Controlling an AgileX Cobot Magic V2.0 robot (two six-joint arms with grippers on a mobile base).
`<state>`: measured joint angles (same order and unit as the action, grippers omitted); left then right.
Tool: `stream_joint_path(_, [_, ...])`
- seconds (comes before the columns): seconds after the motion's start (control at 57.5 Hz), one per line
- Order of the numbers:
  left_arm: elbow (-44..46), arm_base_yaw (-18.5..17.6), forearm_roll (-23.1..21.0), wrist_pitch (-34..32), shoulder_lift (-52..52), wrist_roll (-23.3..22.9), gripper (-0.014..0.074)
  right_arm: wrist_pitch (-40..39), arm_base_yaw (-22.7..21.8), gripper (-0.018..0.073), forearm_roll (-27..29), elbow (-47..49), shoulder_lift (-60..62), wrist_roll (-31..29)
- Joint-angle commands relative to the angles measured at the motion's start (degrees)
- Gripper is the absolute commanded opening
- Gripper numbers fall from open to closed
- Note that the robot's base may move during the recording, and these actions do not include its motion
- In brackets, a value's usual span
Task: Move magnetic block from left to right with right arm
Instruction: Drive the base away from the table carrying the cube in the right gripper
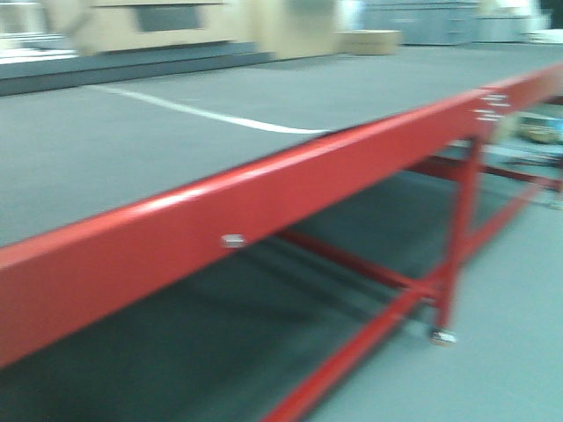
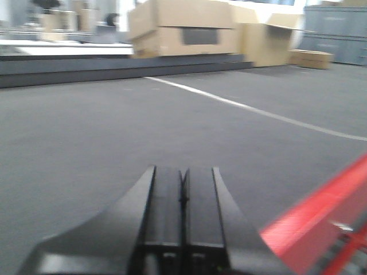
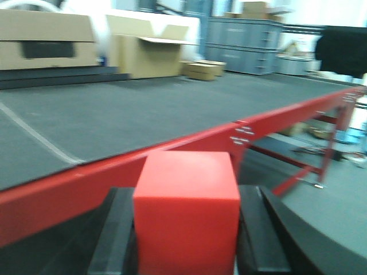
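In the right wrist view the magnetic block (image 3: 187,215), a plain red cube, fills the space between the two black fingers (image 3: 117,235) of my right gripper (image 3: 187,229), which is shut on it. The cube is held in front of the table's red edge rail (image 3: 69,192), above the level of the grey top. In the left wrist view my left gripper (image 2: 183,189) hangs over the grey table top (image 2: 114,126), its two black fingers pressed together with nothing between them. Neither arm nor the block shows in the blurred front view.
The table has a grey mat with a white line (image 2: 252,109) and a red frame rail (image 1: 264,211) on red legs (image 1: 453,255). Tan cardboard boxes (image 2: 183,28) and grey crates (image 3: 243,37) stand at the far side. Grey floor (image 1: 510,352) lies beyond the rail.
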<state>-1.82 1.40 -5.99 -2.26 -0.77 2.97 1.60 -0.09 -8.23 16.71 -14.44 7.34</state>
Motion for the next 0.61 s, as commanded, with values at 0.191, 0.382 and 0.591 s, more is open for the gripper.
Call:
stream_joint_path(0.191, [-0.44,-0.44,-0.27,-4.95,-0.68,0.01,-0.0126,-4.98,-0.35,0.0228,-0.09,1.62,-0.42,-0.38])
stream_joint_path(0.382, [-0.44,-0.44,-0.27,-4.95,-0.68,0.01,-0.0126,-4.98,-0.35,0.0228,-0.09,1.62,-0.42,-0.38])
stream_joint_path(0.591, [-0.44,-0.44,-0.27,-4.95,-0.68,0.01,-0.0126,-4.98,-0.35,0.0228,-0.09,1.62,-0.42,-0.38])
